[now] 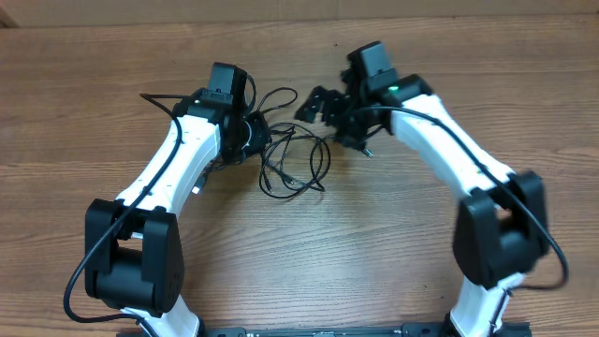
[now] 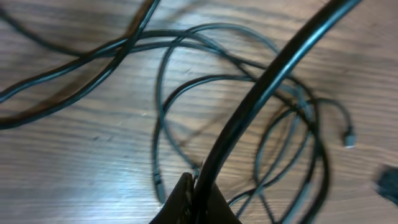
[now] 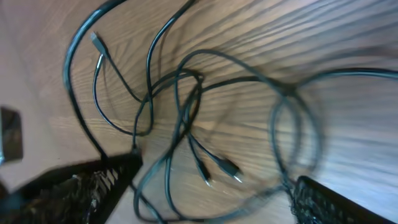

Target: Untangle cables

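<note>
Clearly, left end effector point(image 2: 194, 202) pinches one of the cables point(image 1: 298, 168); right end effector point(image 3: 211, 186) gapes wide, empty.

The cables point(image 1: 298, 161) sprawl between left arm point(image 1: 178, 159) and right arm point(image 1: 440, 136); bare table point(image 1: 318, 253) lies open nearer the bases.

The cables point(image 1: 292, 161) are black; the table point(image 1: 374, 248) is light brown with darker wood grain; the arms point(image 1: 173, 159) are white with black joints.
</note>
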`<state>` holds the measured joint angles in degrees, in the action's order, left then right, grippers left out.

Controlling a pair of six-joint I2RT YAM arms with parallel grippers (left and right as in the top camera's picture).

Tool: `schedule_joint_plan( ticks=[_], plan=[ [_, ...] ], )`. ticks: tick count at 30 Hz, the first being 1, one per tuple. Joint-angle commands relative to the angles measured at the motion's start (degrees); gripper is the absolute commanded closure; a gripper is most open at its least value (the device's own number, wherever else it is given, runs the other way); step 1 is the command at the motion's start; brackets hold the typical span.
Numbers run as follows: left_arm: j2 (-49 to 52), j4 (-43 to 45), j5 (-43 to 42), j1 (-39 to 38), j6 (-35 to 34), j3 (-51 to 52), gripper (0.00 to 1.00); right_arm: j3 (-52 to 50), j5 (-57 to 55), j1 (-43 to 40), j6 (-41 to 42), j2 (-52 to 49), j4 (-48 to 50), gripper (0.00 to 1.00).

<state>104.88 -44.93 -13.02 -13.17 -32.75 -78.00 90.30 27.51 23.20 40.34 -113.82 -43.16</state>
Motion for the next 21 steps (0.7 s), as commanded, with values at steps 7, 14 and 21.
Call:
schedule_joint_plan(
  ticks=[7, 14, 21],
  plan=[
    [-1.2, -3.1, 6.1, -0.4, 3.2, -1.0, 0.96, -0.3, 4.3, 5.0, 7.3, -6.0, 4.9, 0.32],
    [-2.0, -4.1, 5.9, -0.1, 4.6, -3.3, 0.96, -0.3, -9.4, 6.6, 7.2, -6.0, -1.7, 0.96],
    [-4.2, -12.4, 6.0, 2.0, 10.5, -13.1, 0.96, -0.3, -38.0, -0.5, 7.2, -6.0, -14.3, 0.96]
  ],
)
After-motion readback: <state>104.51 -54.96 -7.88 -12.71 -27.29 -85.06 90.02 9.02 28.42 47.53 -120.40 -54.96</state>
